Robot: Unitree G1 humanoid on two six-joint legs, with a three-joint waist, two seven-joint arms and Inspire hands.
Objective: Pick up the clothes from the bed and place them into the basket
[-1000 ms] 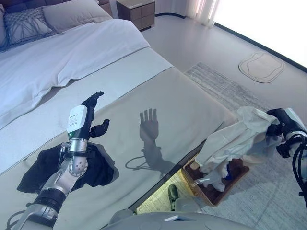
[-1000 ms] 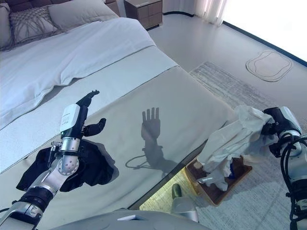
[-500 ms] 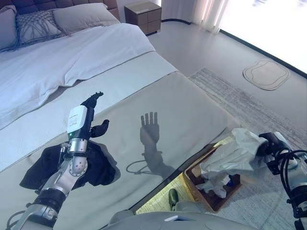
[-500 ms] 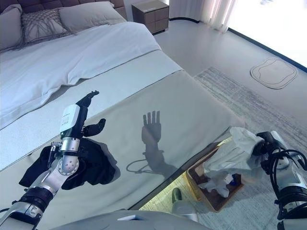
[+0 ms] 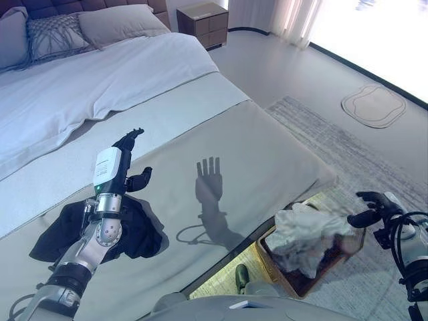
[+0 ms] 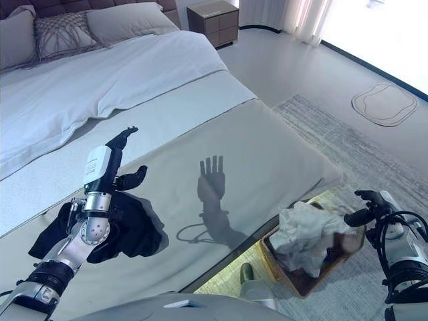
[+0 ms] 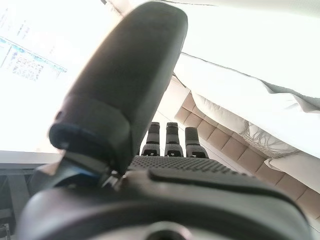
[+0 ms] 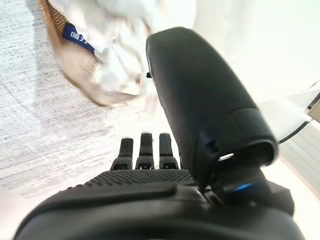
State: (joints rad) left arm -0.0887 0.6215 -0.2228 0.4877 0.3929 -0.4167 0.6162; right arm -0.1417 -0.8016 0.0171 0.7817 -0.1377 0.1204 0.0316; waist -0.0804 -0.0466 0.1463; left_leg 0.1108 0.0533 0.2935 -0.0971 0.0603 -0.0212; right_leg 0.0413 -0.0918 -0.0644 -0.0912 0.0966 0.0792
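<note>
Your right hand (image 6: 370, 207) hangs over the floor beside the foot of the bed (image 5: 254, 154), just beside the basket (image 6: 348, 253) at its far rim. Its fingers are spread and straight, thumb apart from them, and they hold nothing; the right wrist view shows the same, with the fingers extended and the basket's pale contents past them.

The white garment (image 5: 304, 231) lies bunched in the basket, heaped above the rim and spilling a little over the side nearest the bed. The basket stands on the grey rug (image 5: 348, 144), tight against the bed's foot corner.

Your left hand (image 5: 130, 160) is raised above the bed's near edge, fingers straight and pointing forward, about level, thumb held out to the side, empty. Its shadow falls on the grey cover toward the middle of the bed's foot end.

The dark garment (image 5: 63, 231) lies crumpled on the grey cover near the bed's near edge, under and around your left forearm. You cannot tell from these views whether the arm touches it.

At the head end you see the white duvet (image 5: 100, 73) and pillows (image 5: 114, 23). A wooden nightstand (image 5: 202, 15) stands past the head corner, and a pale mat (image 5: 373, 105) lies on the floor well apart from the basket.
</note>
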